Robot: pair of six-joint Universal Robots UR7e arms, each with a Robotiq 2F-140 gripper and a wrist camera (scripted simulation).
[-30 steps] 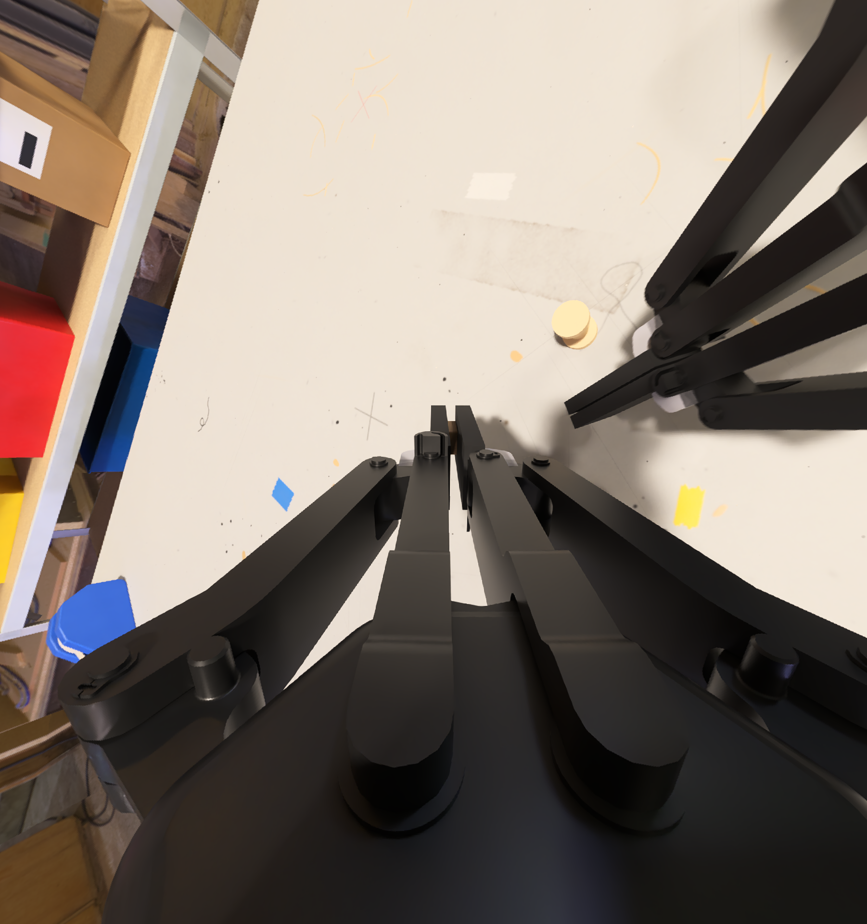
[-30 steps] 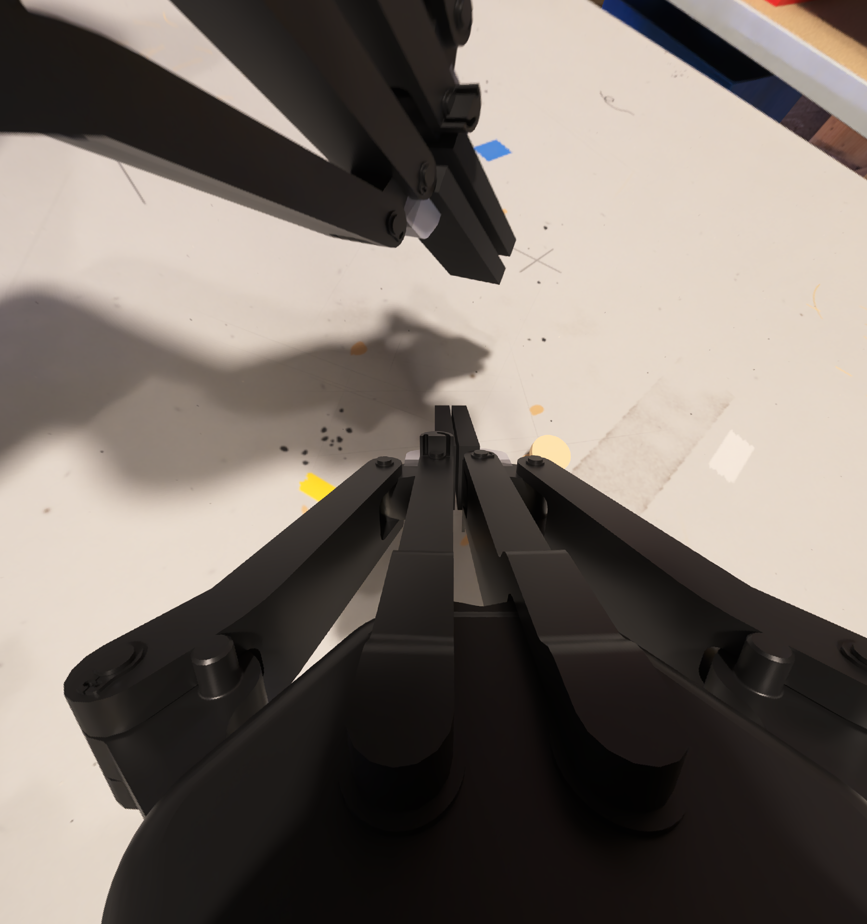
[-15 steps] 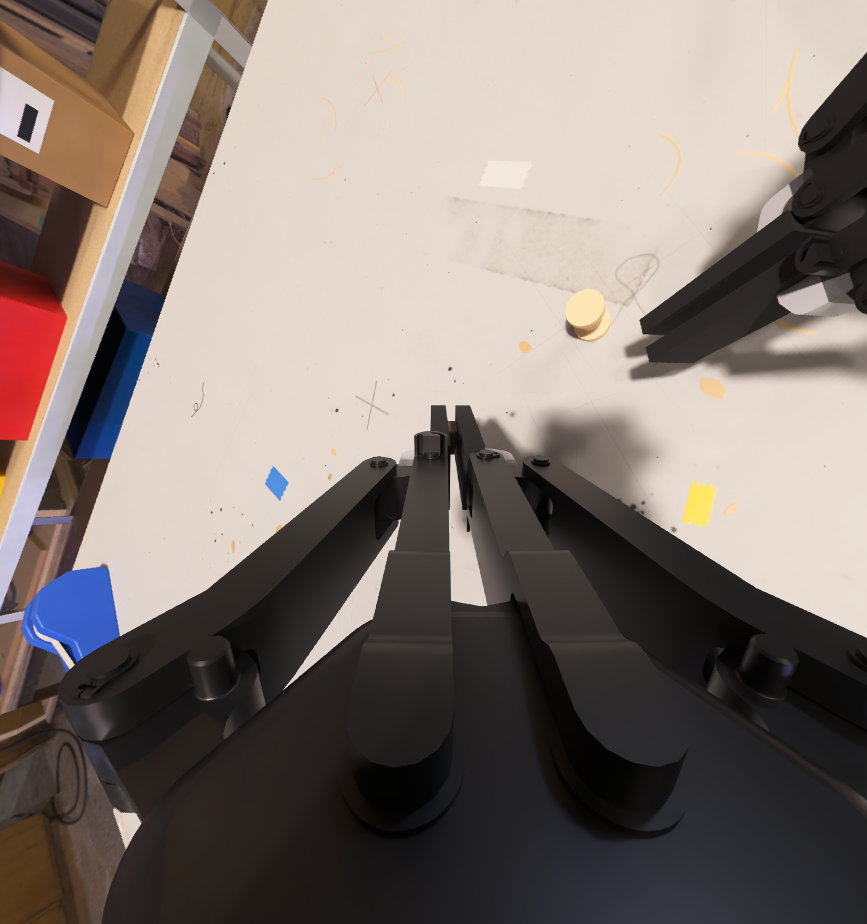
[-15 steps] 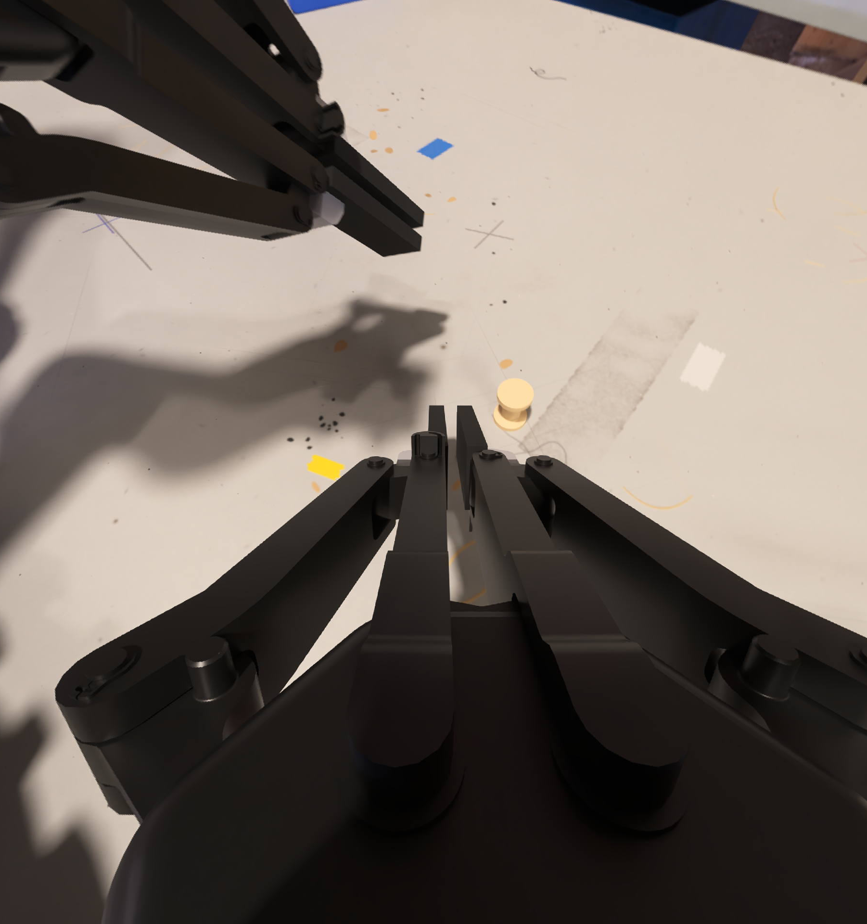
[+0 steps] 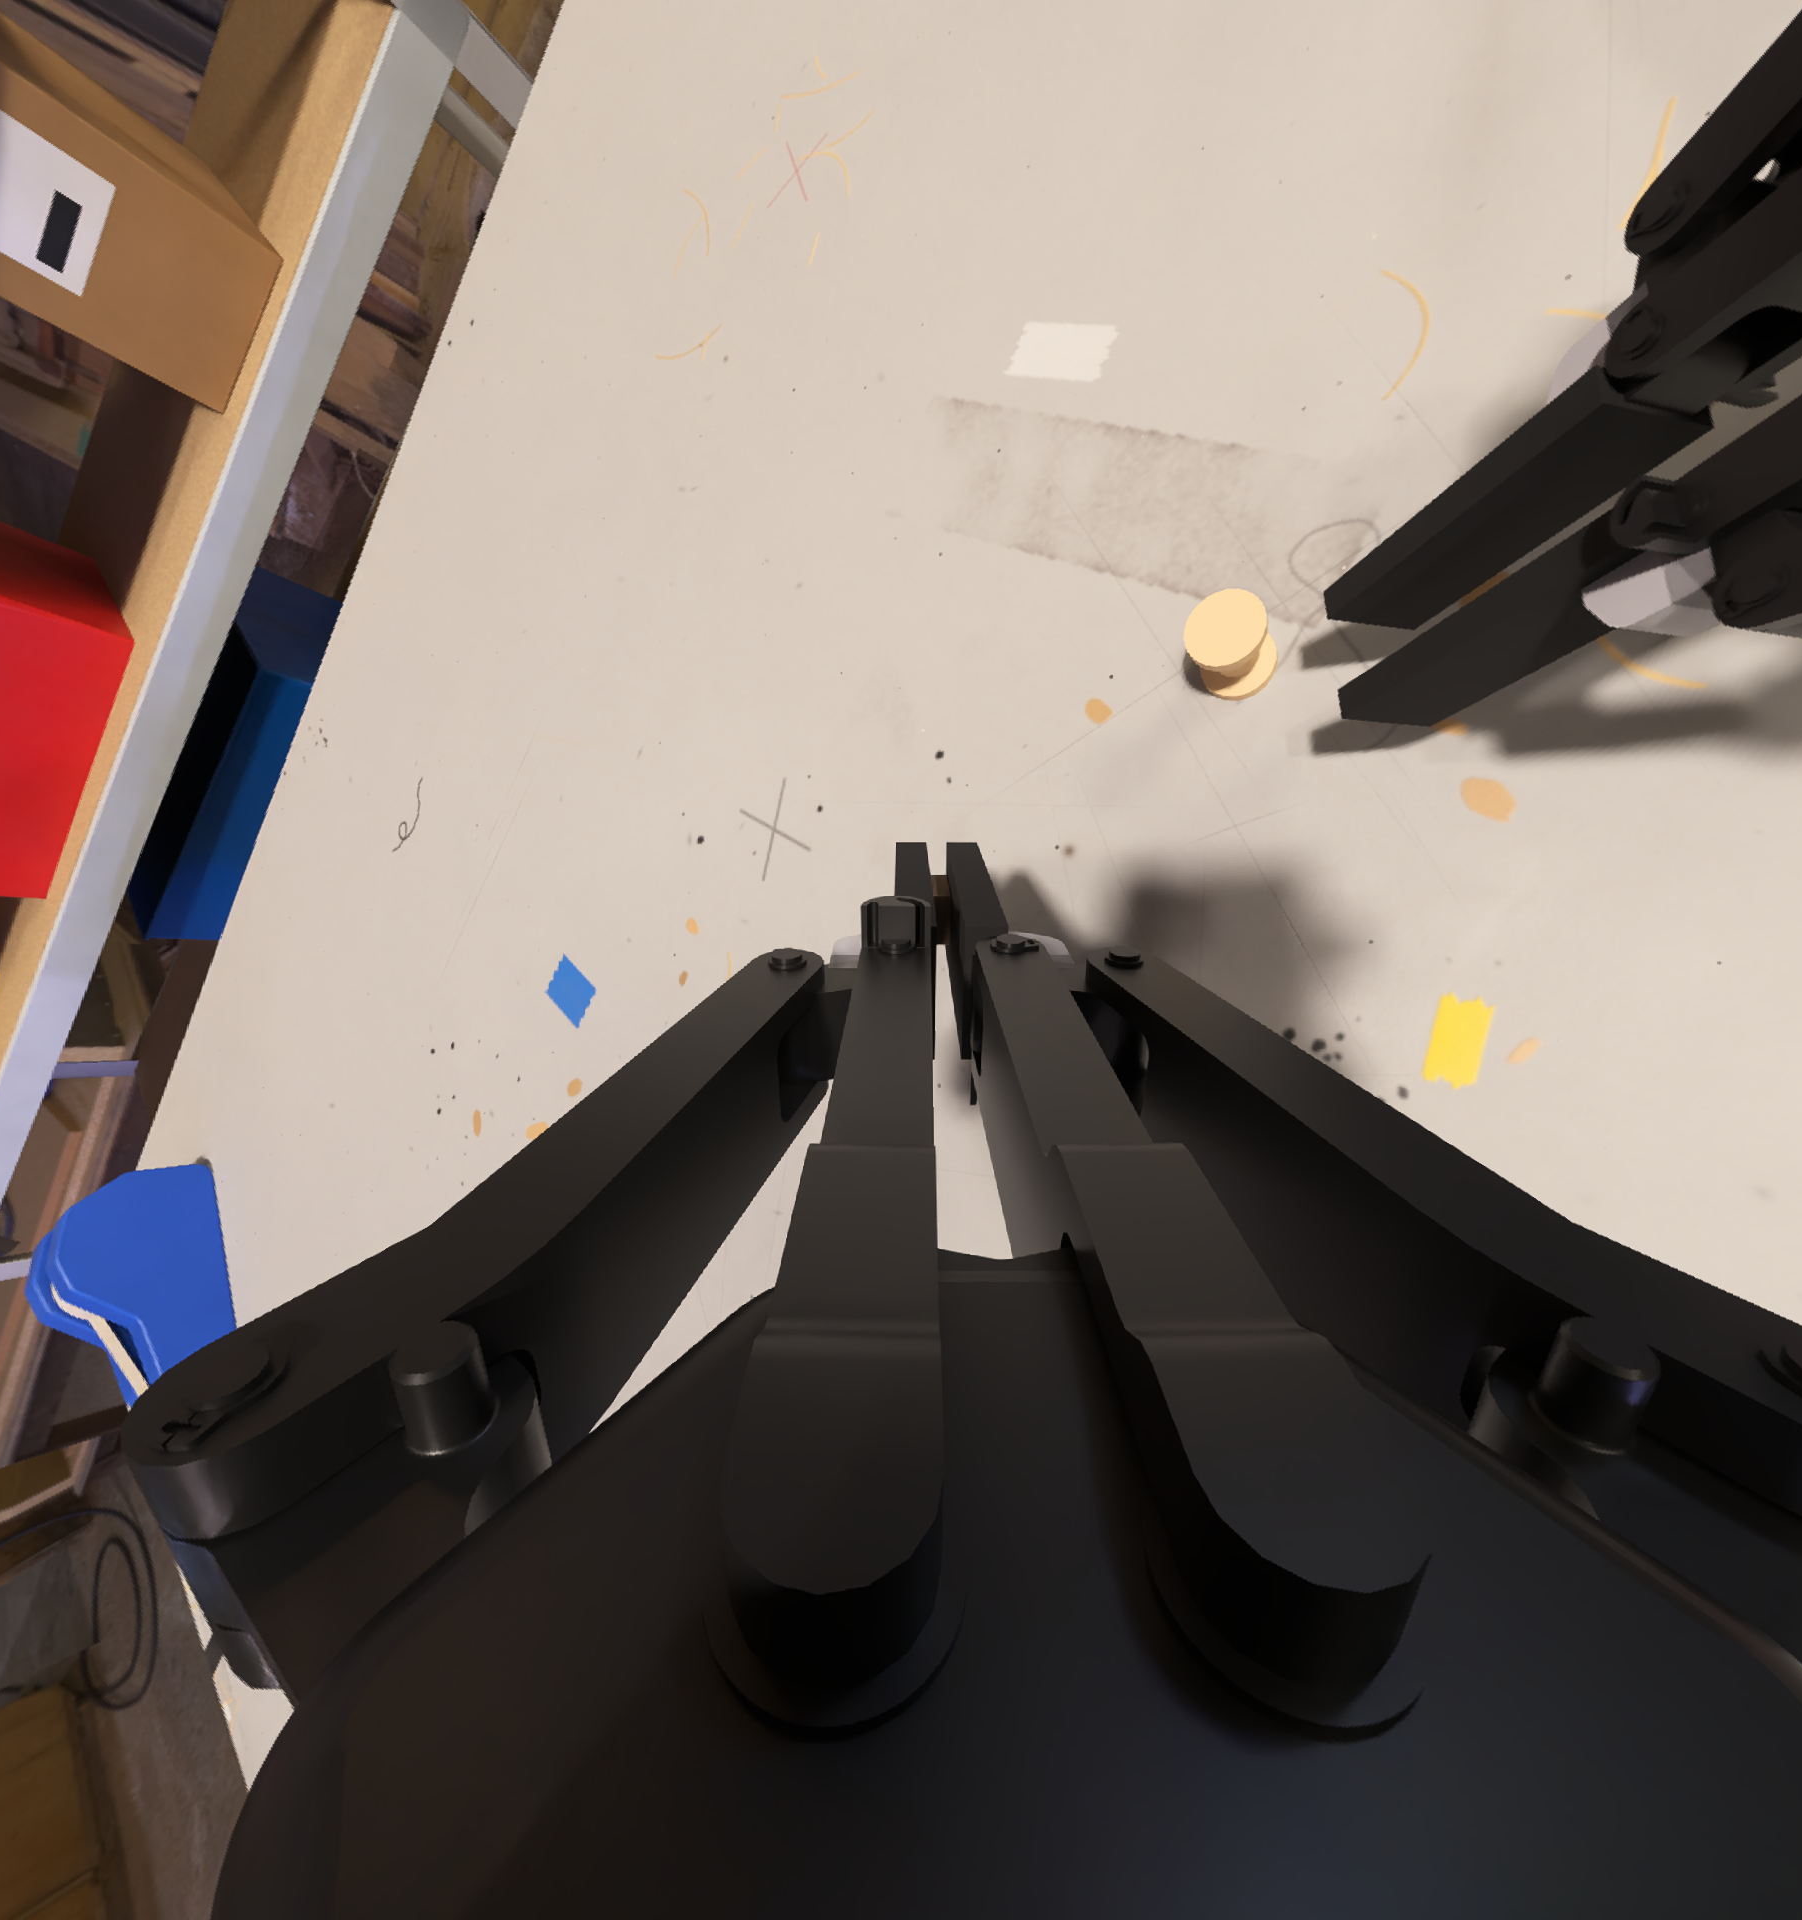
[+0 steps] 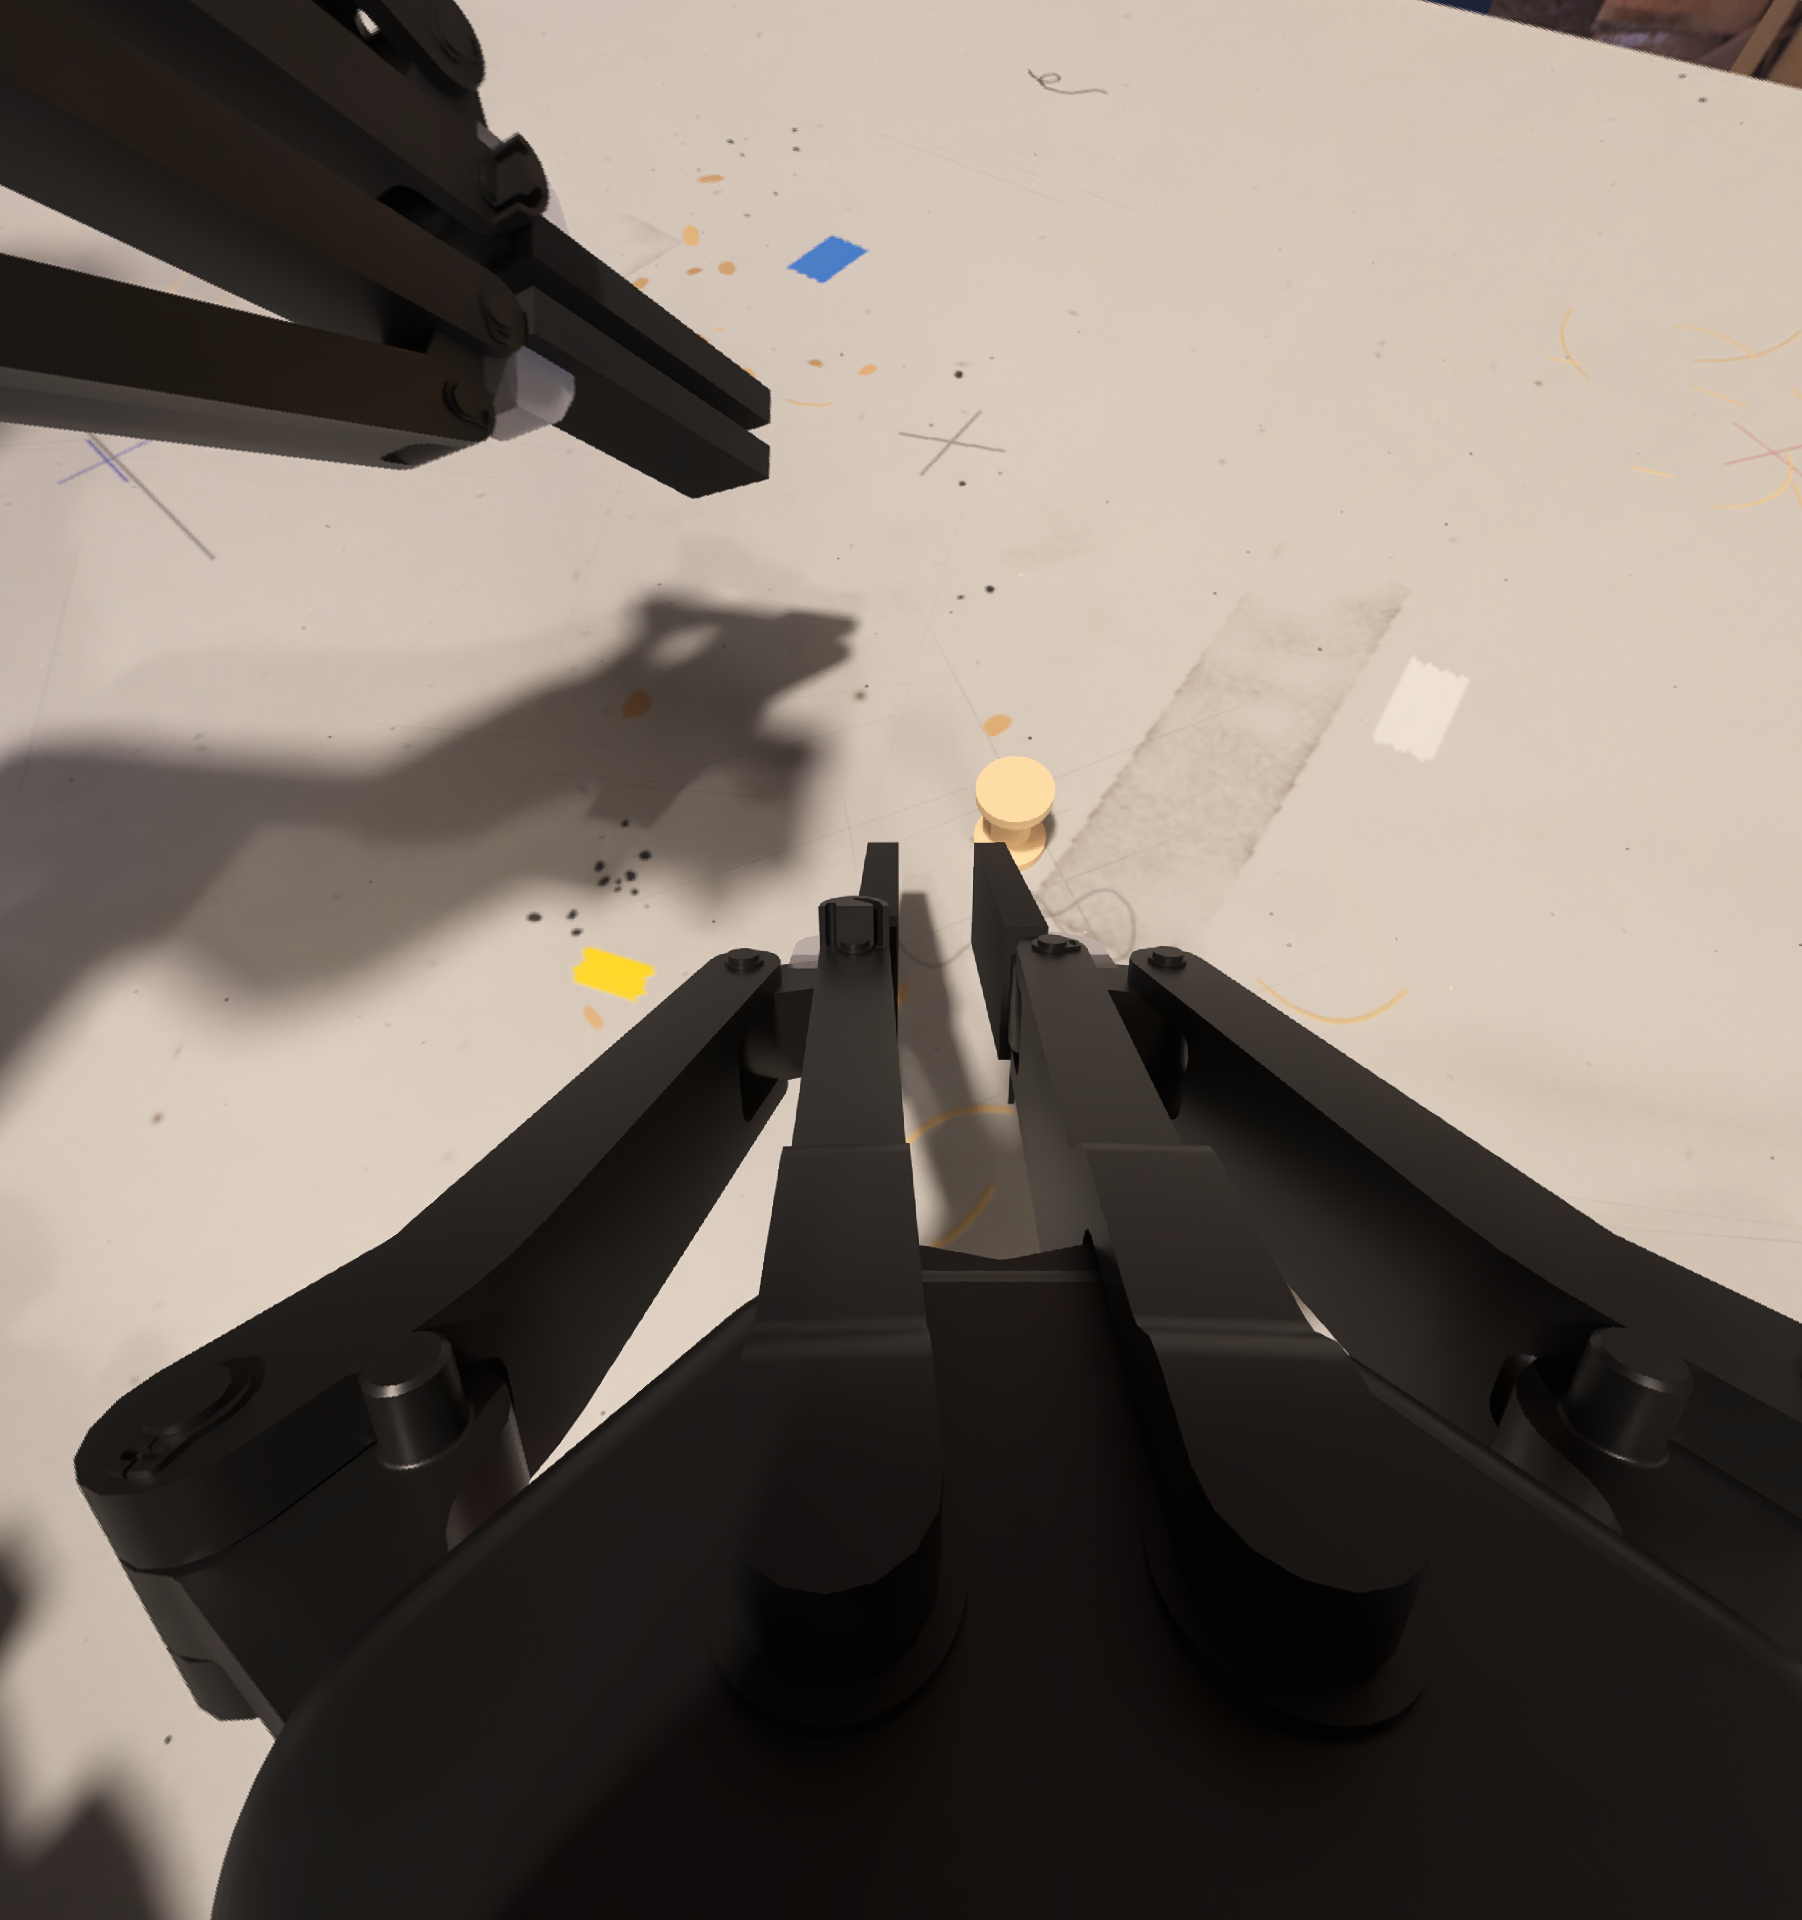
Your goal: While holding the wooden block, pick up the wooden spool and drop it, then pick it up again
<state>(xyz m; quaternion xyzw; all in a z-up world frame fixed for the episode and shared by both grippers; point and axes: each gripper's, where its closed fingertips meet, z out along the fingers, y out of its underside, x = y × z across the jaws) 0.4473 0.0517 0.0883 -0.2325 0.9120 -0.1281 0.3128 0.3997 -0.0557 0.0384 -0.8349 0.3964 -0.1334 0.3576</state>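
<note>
The pale wooden spool [image 5: 1229,639] stands upright on the cream table [image 5: 772,520]. It also shows in the right wrist view [image 6: 1014,805]. My left gripper [image 5: 938,868] is shut on a small brown wooden block [image 5: 941,888], of which only a sliver shows between the fingers, and holds it above the table. It shows in the right wrist view [image 6: 767,442] at the upper left. My right gripper [image 6: 936,868] is partly open and empty, low over the table, its right fingertip [image 6: 992,868] just short of the spool. It also shows in the left wrist view [image 5: 1335,660], right of the spool.
A shelf along the table's left edge holds a cardboard box [image 5: 97,229], a red box [image 5: 14,707] and a blue bin [image 5: 222,758]. Blue [image 5: 570,989], yellow [image 5: 1456,1039] and white [image 5: 1061,351] tape pieces lie flat on the table.
My right gripper has pulled back, come down beside the spool, and parted its fingers a little. My left gripper has stayed shut on the block, drifting slightly.
</note>
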